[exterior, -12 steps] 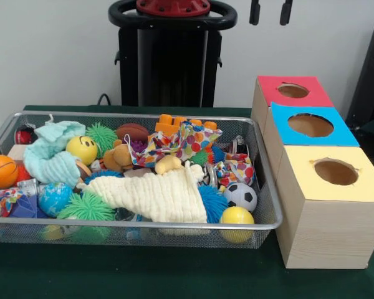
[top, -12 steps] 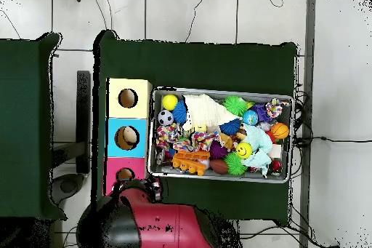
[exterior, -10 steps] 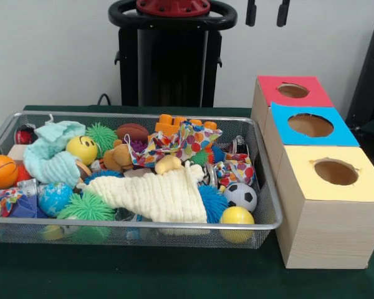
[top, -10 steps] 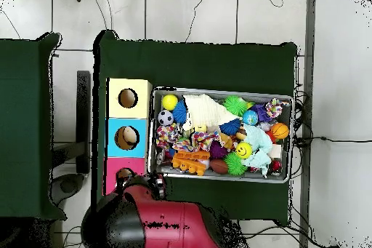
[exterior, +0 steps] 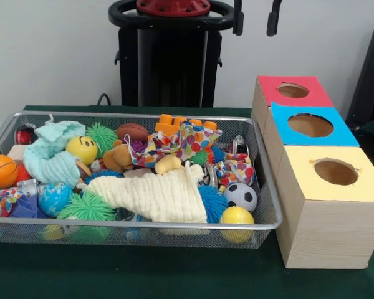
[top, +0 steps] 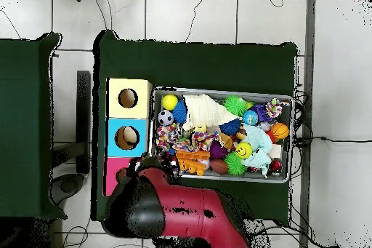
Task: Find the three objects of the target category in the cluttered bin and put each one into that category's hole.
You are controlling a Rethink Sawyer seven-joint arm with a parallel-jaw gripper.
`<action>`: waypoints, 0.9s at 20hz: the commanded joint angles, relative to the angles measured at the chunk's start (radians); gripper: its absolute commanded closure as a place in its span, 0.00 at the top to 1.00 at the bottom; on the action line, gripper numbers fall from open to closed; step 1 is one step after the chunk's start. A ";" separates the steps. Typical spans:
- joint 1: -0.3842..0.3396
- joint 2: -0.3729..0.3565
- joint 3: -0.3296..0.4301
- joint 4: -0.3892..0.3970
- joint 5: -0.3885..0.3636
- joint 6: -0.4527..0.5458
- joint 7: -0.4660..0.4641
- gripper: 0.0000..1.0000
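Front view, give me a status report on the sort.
Tool open, empty, high behind the wire bin. Polka-dot cloth in the clutter, none in the yellow box's hole. Cream cloth lies just in front of it.

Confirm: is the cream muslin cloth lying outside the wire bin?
No. In the front view the cream muslin cloth lies inside the wire bin, draped over toys near its front rim.
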 commanded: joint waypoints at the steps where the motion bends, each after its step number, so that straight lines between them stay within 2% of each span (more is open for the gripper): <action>1: -0.041 0.046 0.114 -0.059 -0.031 -0.061 0.015 1.00; 7: -0.031 0.064 0.060 -0.074 -0.037 -0.124 0.101 1.00; 13: -0.018 0.105 0.001 -0.069 -0.092 -0.174 0.111 1.00; 18: -0.032 0.156 -0.006 -0.069 -0.127 -0.243 0.103 1.00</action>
